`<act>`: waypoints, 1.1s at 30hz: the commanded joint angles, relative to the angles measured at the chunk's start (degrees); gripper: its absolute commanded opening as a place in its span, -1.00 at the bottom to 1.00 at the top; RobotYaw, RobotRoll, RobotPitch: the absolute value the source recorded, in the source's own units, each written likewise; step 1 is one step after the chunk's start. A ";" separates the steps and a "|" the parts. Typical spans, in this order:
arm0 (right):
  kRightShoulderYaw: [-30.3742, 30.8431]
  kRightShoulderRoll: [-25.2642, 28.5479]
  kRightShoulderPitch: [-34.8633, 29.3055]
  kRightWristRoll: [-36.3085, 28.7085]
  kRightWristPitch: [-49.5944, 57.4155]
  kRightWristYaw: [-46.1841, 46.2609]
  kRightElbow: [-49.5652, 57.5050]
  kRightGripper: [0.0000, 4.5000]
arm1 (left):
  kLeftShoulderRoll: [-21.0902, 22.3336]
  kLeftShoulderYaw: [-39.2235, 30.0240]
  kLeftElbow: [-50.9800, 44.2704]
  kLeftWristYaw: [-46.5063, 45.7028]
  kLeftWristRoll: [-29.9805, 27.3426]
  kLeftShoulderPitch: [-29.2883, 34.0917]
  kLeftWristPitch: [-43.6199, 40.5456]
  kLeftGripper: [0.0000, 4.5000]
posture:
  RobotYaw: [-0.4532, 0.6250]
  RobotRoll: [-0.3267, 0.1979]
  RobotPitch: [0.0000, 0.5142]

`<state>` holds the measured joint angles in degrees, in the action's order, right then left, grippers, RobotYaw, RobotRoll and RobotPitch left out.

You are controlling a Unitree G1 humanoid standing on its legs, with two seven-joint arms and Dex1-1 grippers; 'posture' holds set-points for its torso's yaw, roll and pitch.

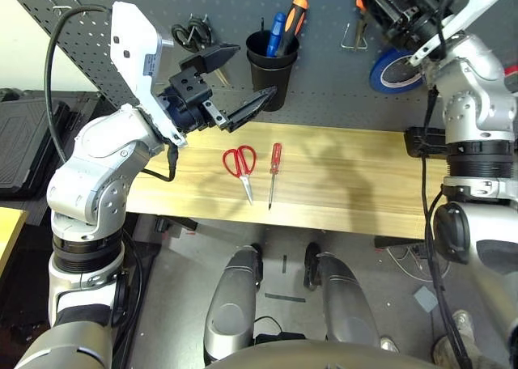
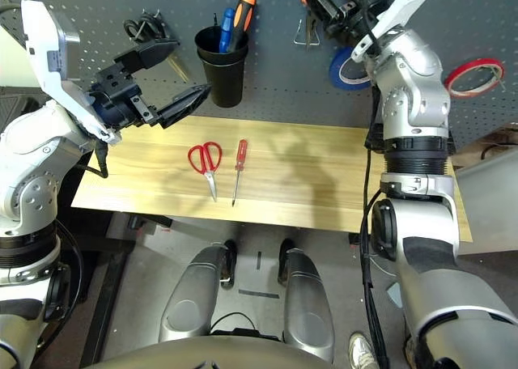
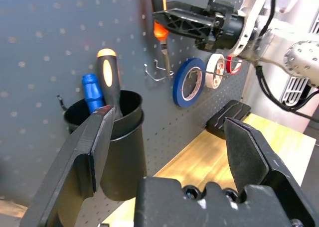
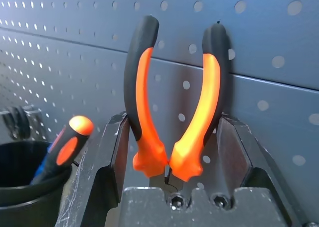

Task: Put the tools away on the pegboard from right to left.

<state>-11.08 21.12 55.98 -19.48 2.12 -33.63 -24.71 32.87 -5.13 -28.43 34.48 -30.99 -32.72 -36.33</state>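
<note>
My right gripper [image 4: 172, 122] is raised against the pegboard [image 1: 332, 86] and is shut on the orange-and-black pliers [image 4: 144, 87], whose handles stick out past the fingers close to the board. The thin red tape ring [image 2: 473, 74] hangs on the board at the far right. Red-handled scissors [image 1: 240, 163] and the slim red-handled screwdriver [image 1: 275, 163] lie side by side on the wooden table [image 1: 348, 183]. Above the table and left of them, my left gripper [image 1: 251, 74] hovers open and holds nothing, just in front of the black cup [image 1: 271, 61].
The cup holds a blue-handled and an orange-and-black-handled tool. Black-handled scissors [image 1: 193, 33] hang at the upper left of the board. A blue tape roll [image 1: 395, 69] and a white one [image 3: 215, 70] hang under my right gripper, beside a bare metal hook [image 1: 352, 37].
</note>
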 commanded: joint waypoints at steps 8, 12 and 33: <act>0.85 -0.06 -0.06 3.39 -5.86 1.26 -5.72 0.28 | 1.24 0.47 -1.80 -1.45 0.44 1.42 -1.36 1.00 | 0.29 0.25 -0.03; 1.59 0.24 -1.67 3.98 -5.97 0.72 -5.29 0.28 | 1.33 1.02 -0.91 -1.45 0.81 1.08 -1.13 1.00 | 0.27 0.25 -0.02; 2.84 -0.61 -9.85 5.59 -6.90 1.42 3.64 0.28 | 1.28 1.87 1.05 -0.52 1.95 -0.34 -0.71 1.00 | 0.25 0.25 -0.01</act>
<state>-7.45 20.77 47.44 -12.47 -3.25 -31.77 -23.82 33.92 -4.08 -27.32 33.34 -29.26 -33.04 -37.23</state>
